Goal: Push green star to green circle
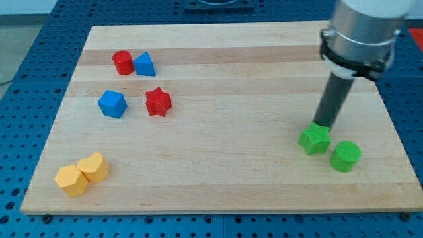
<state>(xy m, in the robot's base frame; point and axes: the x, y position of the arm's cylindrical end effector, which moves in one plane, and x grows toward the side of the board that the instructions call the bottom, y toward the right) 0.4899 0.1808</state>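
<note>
The green star [314, 140] lies on the wooden board at the view's lower right. The green circle [345, 157] stands just to its right and slightly lower, with a narrow gap between them. My tip [322, 125] comes down at the star's upper right edge and touches it. The dark rod rises from there toward the view's top right.
A red cylinder [122, 62] and a blue triangular block [145, 64] sit together at the upper left. A blue block [112, 104] and a red star [158, 102] lie below them. Two yellow blocks [82, 174] sit at the lower left. The board's right edge [396, 132] is near the green circle.
</note>
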